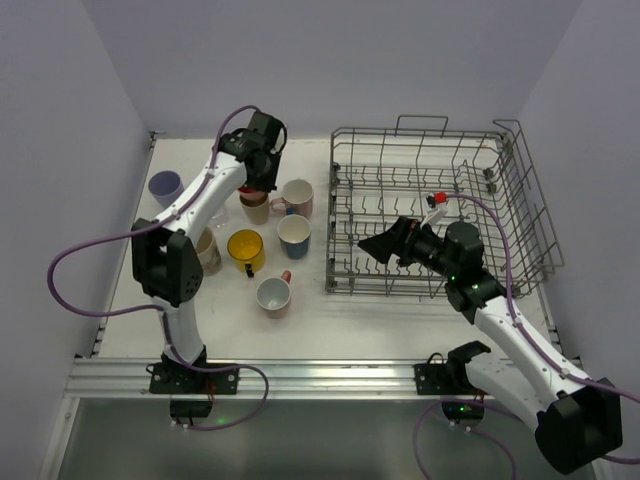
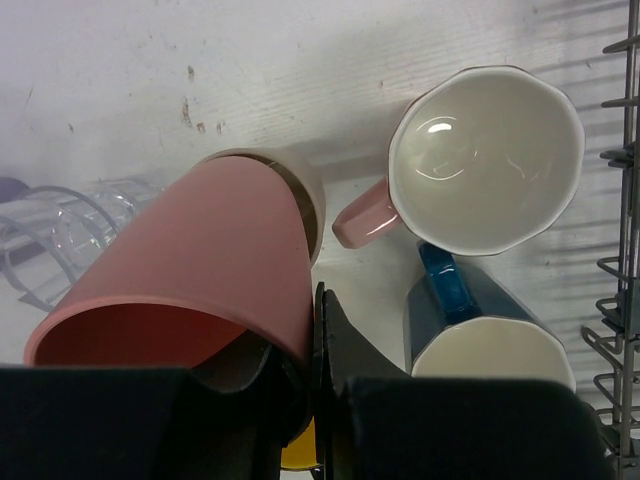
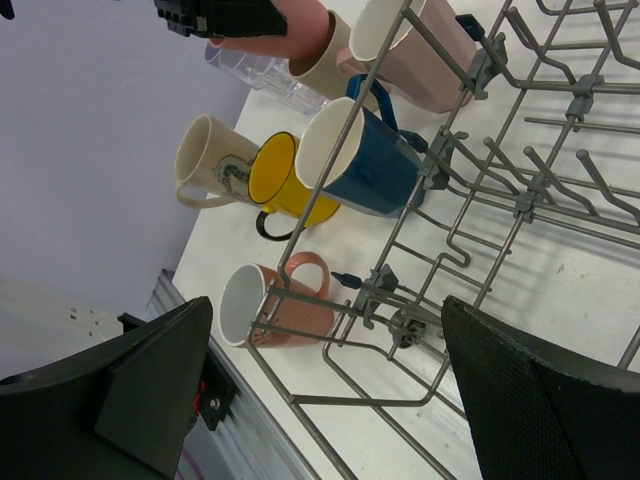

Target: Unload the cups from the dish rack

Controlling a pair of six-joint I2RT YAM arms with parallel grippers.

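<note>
Left pincer (image 1: pixel 262 188) clenched on the wall of a tilted, handleless salmon cup (image 2: pixel 200 260), its base at the mouth of a round beige cup (image 2: pixel 312 195). Both sit over the white counter (image 1: pixel 350 320), left of the grey wire dish rack (image 1: pixel 520 200). 2 mugs are nearby: pink (image 2: pixel 485 160) and dark blue (image 2: pixel 480 320). Right pincer (image 3: pixel 330 390) released, fingers wide, above the rack's near-left part.
</note>
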